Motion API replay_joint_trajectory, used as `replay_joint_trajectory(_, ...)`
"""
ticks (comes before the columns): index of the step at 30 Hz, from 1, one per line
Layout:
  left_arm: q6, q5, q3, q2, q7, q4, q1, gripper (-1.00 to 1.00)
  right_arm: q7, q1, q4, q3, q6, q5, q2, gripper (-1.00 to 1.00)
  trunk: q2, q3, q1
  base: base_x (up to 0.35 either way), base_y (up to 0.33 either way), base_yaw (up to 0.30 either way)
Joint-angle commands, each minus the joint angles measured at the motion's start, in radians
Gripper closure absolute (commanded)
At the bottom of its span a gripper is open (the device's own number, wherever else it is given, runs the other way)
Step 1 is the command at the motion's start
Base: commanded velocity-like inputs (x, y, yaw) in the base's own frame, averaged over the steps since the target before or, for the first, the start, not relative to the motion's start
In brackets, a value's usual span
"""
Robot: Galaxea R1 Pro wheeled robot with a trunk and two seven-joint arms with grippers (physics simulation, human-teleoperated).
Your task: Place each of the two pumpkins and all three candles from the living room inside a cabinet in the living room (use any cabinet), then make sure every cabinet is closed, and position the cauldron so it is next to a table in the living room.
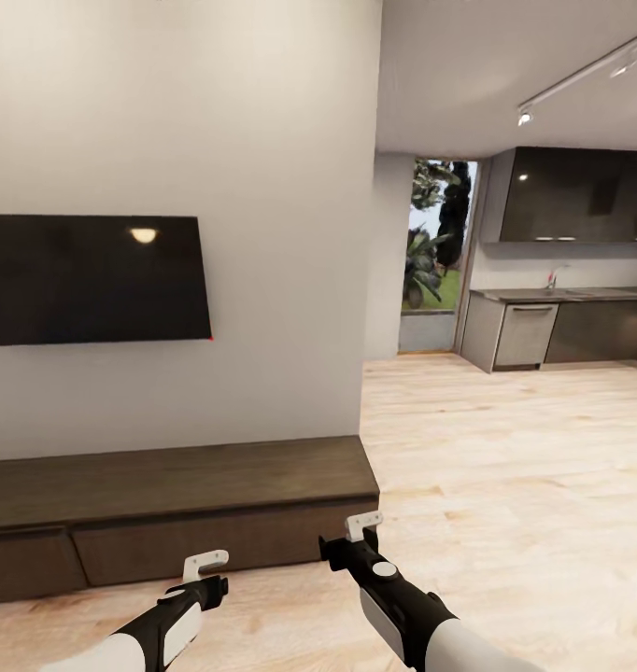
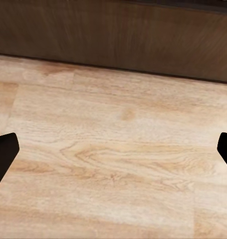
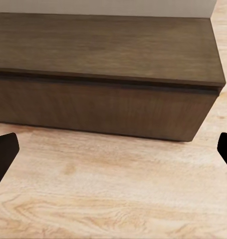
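Living room – long low dark wood cabinet (image 1: pixel 178 504) under black flat TV (image 1: pixel 94 278), doors look shut | left pincer (image 1: pixel 205 567) wide, right pincer (image 1: pixel 363 527) wide, both hold nothing | no pumpkins, candles, cauldron seen – progress unclear.

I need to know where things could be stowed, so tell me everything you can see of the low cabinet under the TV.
The cabinet is long, low and dark brown, wood-grained, with a flat bare top overhanging flat fronts. A vertical seam divides the fronts; no handles show, and all look closed. It stands on the light wood floor against the white wall, below the TV, its right end at the wall's corner. Both grippers hover apart from it.
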Motion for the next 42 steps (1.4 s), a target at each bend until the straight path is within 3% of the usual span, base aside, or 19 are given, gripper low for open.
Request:
replay_joint_trajectory(1, 0.001, 0.008, -0.009, 0.001, 0.005, -0.002, 0.000, -1.00, -0.006, -0.001, 0.001, 0.009, -0.005, -0.010, 0.000, -1.00, 0.007, 0.002, -0.004, 0.000, 0.000, 0.000)
replay_joint_trajectory(42, 0.033, 0.008, -0.009, 0.006, 0.004, -0.001, 0.000, -1.00, -0.012, -0.001, 0.014, 0.007, -0.003, -0.013, 0.000, -1.00, 0.294, 0.130, -0.161, 0.000, 0.000, 0.000)
